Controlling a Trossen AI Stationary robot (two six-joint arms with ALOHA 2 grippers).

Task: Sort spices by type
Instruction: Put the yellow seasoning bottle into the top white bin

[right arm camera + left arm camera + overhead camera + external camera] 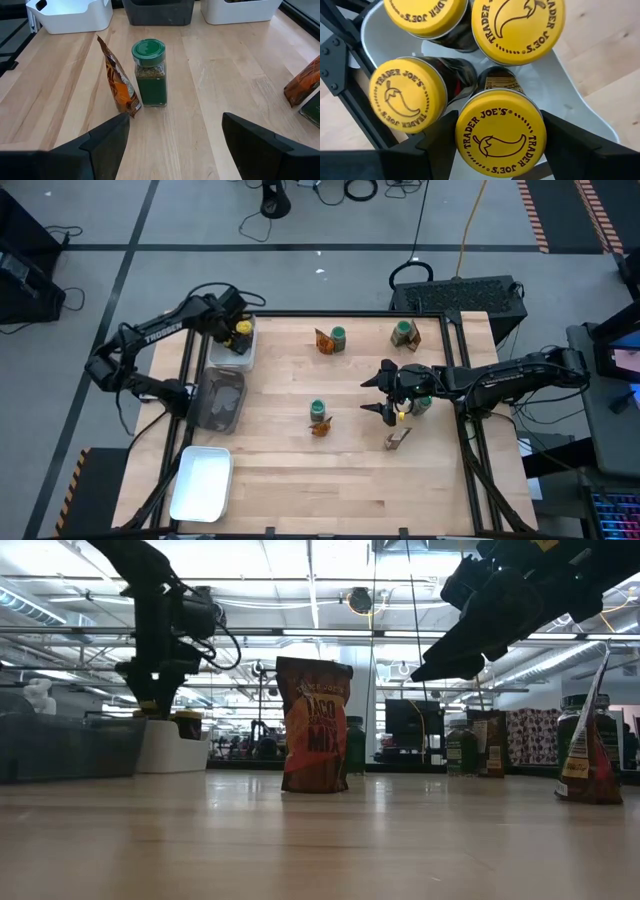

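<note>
Four yellow-lidded jars (pixel 500 135) stand packed together in the white tray (pixel 246 352) at the far left edge of the wooden table (pixel 330 470), each lid stamped with a chilli drawing. The left gripper (pixel 492 150) sits over that tray with its fingers (pixel 432 145) closed against the sides of the nearest jar.

Out on the tabletop, a green-lidded jar (pixel 149 72) filled with green herb stands upright with an orange-brown packet (pixel 120 85) just beside it, apparently touching (the packet leans a little). Another jar-and-packet pair (pixel 331 338) stands farther back, and a third green jar (pixel 402 331) with a packet near the back right corner. One more packet (pixel 397 439) stands near the right side, with a fourth green jar close by.

The right gripper (pixel 172 135) hovers above the table right of centre, fingers spread wide and holding nothing, aimed at the middle pair.

A dark grey tray (pixel 221 398) and a second white tray (pixel 202 482) line the left edge. Beyond is grey floor with cables, and a ceiling hung with strip lights
</note>
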